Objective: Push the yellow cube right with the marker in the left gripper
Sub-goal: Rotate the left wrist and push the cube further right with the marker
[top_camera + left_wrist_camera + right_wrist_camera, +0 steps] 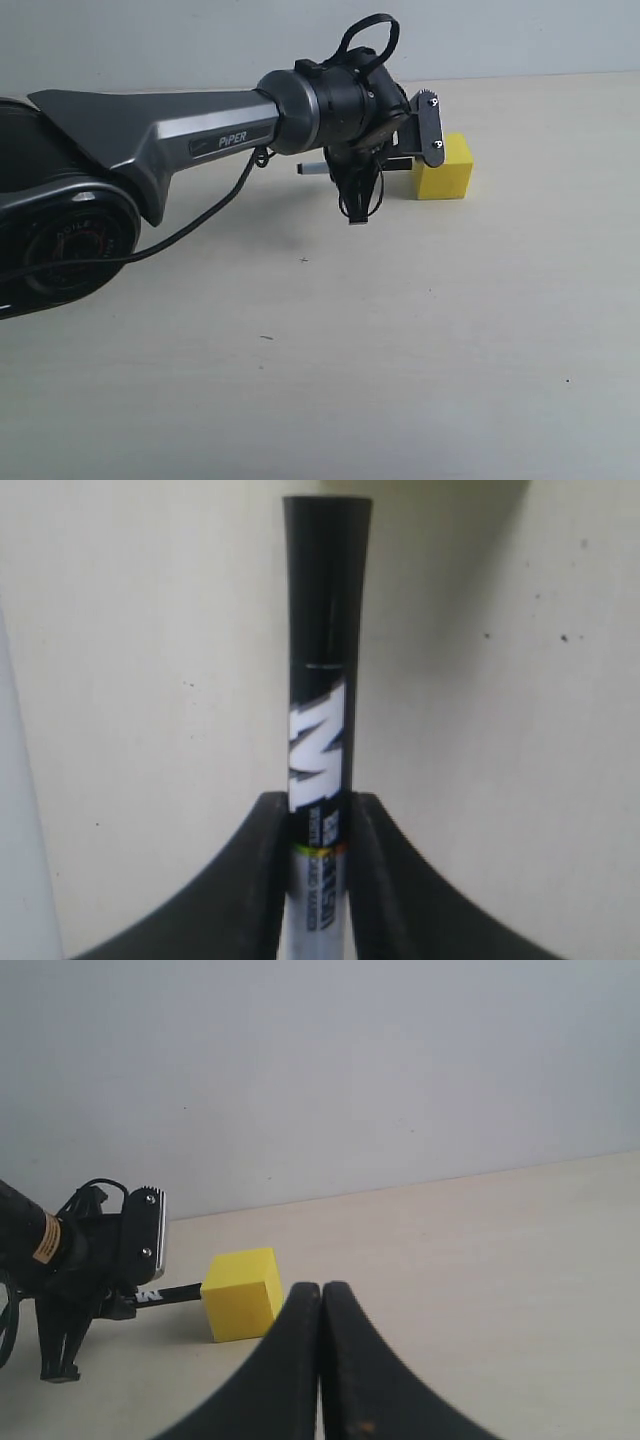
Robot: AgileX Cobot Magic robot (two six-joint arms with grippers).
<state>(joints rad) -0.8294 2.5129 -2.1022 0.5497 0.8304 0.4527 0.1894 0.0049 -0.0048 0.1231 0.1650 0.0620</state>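
Observation:
The yellow cube sits on the pale table, right of the left gripper. That gripper is shut on the marker, which lies level; its white end sticks out to the left. In the right wrist view the marker's black cap reaches the cube's left face and seems to touch it. The left wrist view shows the marker clamped lengthwise between the black fingers; only the cube's edge shows there, at the top. The right gripper is shut with nothing in it, and stands apart from the cube.
The dark grey arm marked "PiPER" spans the left half of the exterior view, with a black cable hanging under it. A pale wall rises behind the beige table.

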